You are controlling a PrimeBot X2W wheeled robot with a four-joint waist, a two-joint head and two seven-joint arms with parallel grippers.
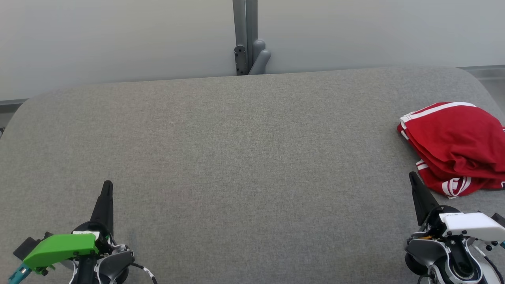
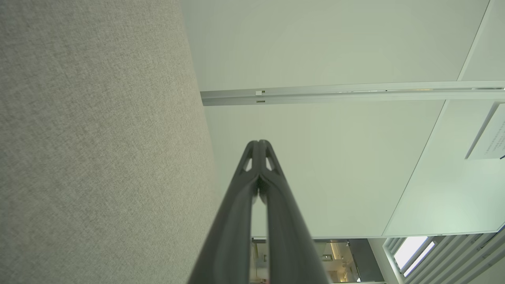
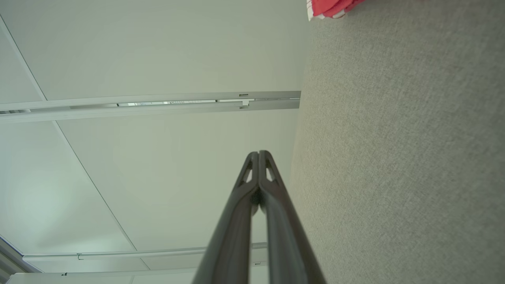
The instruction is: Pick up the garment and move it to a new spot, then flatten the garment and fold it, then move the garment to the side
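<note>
Grey fabric surface (image 1: 244, 157) bearing one red garment (image 1: 453, 146), a loose layered bundle just beyond and outboard of the right gripper (image 1: 414, 179), well apart from the left gripper (image 1: 107, 188). Both grippers, two in all, are clenched on nothing. Layered and lying aside, the garment looks either finished or untouched; which cannot be told.

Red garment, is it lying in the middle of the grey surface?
No, the red garment lies bunched up at the far right side of the grey surface, partly cut off by the head view's edge.
</note>
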